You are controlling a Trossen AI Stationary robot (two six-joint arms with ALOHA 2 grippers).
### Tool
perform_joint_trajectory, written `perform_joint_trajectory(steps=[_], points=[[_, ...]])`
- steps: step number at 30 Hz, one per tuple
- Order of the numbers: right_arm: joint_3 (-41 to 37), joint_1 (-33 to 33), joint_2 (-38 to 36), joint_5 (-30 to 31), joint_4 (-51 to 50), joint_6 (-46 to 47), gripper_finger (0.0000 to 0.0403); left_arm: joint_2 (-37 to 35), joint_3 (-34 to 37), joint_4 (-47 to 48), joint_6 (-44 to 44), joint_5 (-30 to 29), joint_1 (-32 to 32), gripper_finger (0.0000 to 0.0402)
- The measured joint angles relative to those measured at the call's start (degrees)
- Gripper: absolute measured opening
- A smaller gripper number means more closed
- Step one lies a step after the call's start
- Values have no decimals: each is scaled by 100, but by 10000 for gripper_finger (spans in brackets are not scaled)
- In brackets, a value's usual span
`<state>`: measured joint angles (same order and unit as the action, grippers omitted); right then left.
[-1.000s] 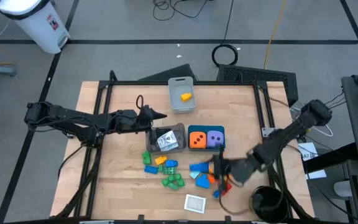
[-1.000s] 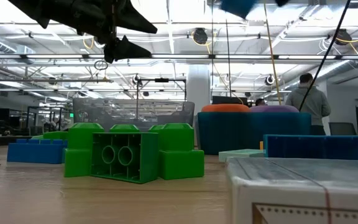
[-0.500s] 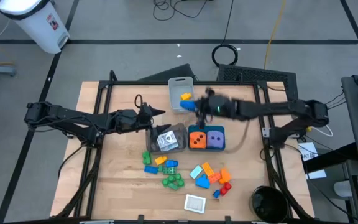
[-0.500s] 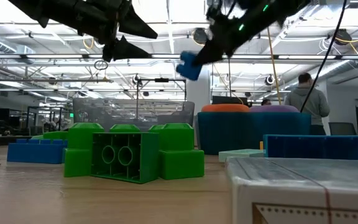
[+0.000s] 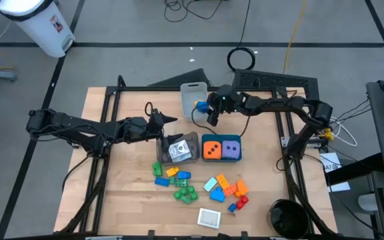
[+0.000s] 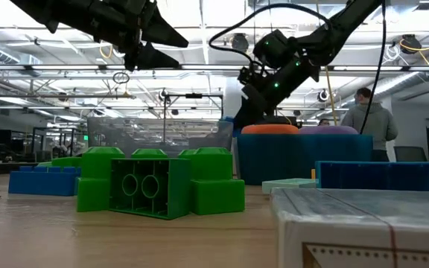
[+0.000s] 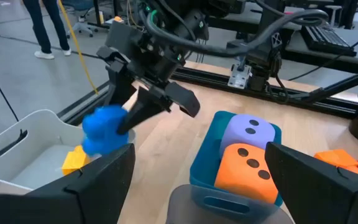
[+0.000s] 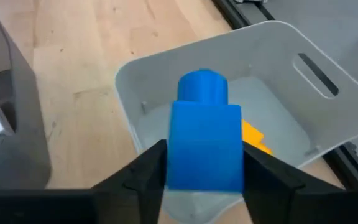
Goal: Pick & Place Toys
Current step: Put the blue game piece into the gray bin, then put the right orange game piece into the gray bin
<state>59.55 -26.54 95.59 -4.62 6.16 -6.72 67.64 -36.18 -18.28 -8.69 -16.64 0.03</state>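
A blue brick (image 8: 204, 137) sits between the fingers of my right gripper (image 8: 204, 158), just above the pale grey bin (image 5: 194, 100). That bin stands at the table's far edge, and a yellow brick (image 8: 253, 135) lies in it. In the high view the right gripper (image 5: 205, 109) reaches in from the right. My left gripper (image 5: 172, 122) hovers open over the grey bin (image 5: 182, 148), which holds a card. An orange die (image 5: 211, 149) and a purple die (image 5: 231, 149) fill the teal bin (image 5: 221, 139). Loose bricks (image 5: 222, 189) and a white-edged card (image 5: 209, 217) lie near the front. My right gripper pinches the blue brick by its two opposite side faces (image 8: 174, 158), one finger on each. The fingers come slanting down from the table's right side. The brick is lifted clear over the pale grey bin's open top, with its round stud (image 8: 202, 86) pointing away from the gripper.
More bricks in blue, green and yellow (image 5: 175, 180) lie left of centre near the front. A black frame rail (image 5: 282, 127) borders the table on the right. Bare wood shows between the pale bin and the teal bin. A person (image 6: 367, 119) stands far behind the table.
My right gripper has carried the blue brick from above the loose bricks at the near right. It swung toward the far edge and left, then sank a little until it stood over the pale grey bin. The other toys have not moved.
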Motion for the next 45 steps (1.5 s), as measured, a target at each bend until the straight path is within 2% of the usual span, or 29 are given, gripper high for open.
perform_joint_trajectory(steps=[4,8,11,14,17,23,26,29,34,38,45], points=[[0,154,-136,17,-34,170,232,0,0,0,-40,2,-2,365],[0,418,-611,25,-285,324,275,0,0,0,-42,2,0,365],[0,864,-1157,37,-770,270,288,0,0,-2,-44,4,-2,365],[0,1602,-1749,90,-1220,298,286,0,0,-2,-44,4,-2,365],[2,2635,-2255,653,-1664,501,277,-1,0,0,-46,4,-2,365],[3,4872,-2719,2329,-2599,1408,263,0,0,1,-48,7,-2,365],[6,5658,-2719,2964,-3299,2365,261,-2,0,2,-48,7,-2,365],[7,6064,-2626,3171,-4076,3710,261,0,0,2,-48,7,-2,365],[2,6301,-2188,2942,-4977,5228,260,-2,0,0,-50,7,-4,365],[2,6305,-1715,2183,-4938,5944,260,-2,0,0,-50,7,-2,365],[2,6252,-839,1436,-4815,6725,256,-2,0,-2,-48,7,-2,365]])
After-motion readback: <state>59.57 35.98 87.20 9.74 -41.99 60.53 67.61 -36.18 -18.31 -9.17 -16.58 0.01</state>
